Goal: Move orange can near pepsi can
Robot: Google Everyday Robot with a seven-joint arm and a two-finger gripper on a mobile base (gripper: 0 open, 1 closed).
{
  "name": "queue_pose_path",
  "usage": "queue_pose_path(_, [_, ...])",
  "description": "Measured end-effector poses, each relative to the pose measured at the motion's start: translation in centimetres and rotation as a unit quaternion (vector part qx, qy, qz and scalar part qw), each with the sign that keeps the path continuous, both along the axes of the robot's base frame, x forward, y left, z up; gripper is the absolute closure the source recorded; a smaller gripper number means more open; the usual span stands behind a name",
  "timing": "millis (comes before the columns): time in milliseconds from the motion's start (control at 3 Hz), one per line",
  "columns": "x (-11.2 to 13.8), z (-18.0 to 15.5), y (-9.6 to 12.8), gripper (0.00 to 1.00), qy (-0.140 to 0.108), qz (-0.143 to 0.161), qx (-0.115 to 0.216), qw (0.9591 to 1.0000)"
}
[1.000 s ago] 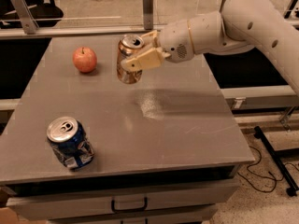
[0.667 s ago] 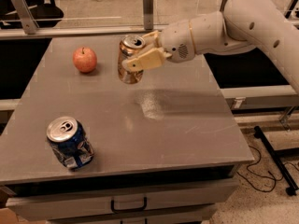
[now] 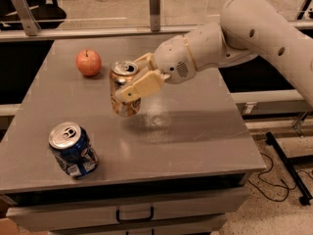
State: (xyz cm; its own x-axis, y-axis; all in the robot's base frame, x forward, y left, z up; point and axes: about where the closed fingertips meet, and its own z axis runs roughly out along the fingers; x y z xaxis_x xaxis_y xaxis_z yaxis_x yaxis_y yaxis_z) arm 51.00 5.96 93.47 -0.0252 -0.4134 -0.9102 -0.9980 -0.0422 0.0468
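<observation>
The grey table (image 3: 195, 131) carries an apple (image 3: 88, 62) at its far left and a pepsi can (image 3: 72, 150) near its front left. The gripper (image 3: 131, 81) holds the orange can (image 3: 126, 106) over the middle.

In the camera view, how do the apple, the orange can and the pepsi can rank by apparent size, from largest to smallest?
1. pepsi can, though it is nearest the camera, so unsure.
2. orange can, held by the gripper over the table.
3. apple, smallest.
</observation>
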Motion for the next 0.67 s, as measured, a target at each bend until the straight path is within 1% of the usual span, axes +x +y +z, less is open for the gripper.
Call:
queue_pose_path(333, [-2.9, -1.3, 1.0, 1.00, 0.019, 0.037, -0.021, 0.9989])
queue_pose_path(667, [-4.3, -2.8, 1.8, 0.82, 0.030, 0.068, -0.035, 0.9966])
